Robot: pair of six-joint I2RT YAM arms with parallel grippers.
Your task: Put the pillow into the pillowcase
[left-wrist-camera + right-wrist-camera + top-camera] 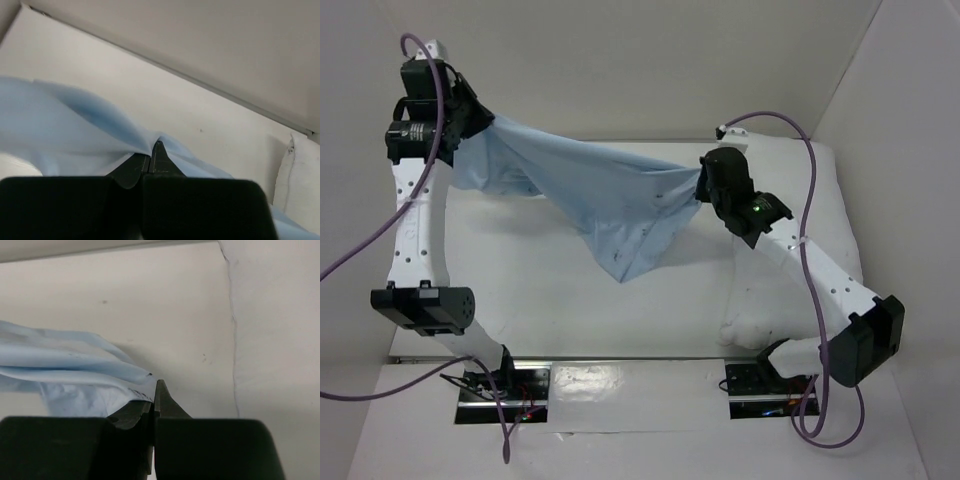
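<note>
The light blue pillowcase (610,200) hangs stretched in the air between my two grippers, with a loose corner drooping toward the table in the middle. My left gripper (480,125) is raised at the far left and shut on one edge of the pillowcase (60,130); its closed tips (154,147) pinch the cloth. My right gripper (700,185) is shut on the opposite edge of the pillowcase (65,370), with its tips (156,390) closed. The white pillow (835,210) lies flat on the table's right side, under my right arm. It also shows in the left wrist view (300,180) and the right wrist view (275,340).
White enclosure walls stand at the back (640,60) and the right (910,150). The white table (550,300) spreads under the hanging cloth. Both arm bases sit at the near edge, and purple cables (810,180) loop beside the arms.
</note>
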